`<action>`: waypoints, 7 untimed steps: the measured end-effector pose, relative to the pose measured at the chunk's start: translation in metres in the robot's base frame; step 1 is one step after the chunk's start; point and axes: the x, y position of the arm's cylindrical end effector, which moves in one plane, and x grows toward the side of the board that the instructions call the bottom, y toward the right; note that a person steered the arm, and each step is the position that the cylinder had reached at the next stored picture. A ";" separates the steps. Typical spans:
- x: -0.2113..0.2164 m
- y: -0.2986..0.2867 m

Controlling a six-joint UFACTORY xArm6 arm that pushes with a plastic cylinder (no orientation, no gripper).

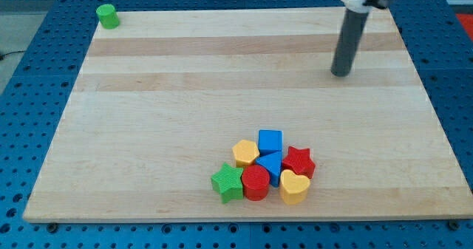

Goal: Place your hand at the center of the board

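No jaws here, only my tip point(341, 73), moving, well toward view's top right of board point(148, 131) centre. Block cluster point(266, 174) lies down-left; overshooting centre risks scattering it. Green cylinder point(108, 15) far left.

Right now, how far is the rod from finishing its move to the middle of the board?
Nothing looks done yet. My tip is moving near the board's upper right, far from the cluster of blocks at the view's bottom and the green cylinder at top left. Left: slide down-left to the bare centre.
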 end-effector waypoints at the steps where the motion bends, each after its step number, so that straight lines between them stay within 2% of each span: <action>1: 0.036 0.009; 3: 0.095 0.010; 4: 0.091 0.009; 6: 0.014 -0.044; 7: 0.009 -0.100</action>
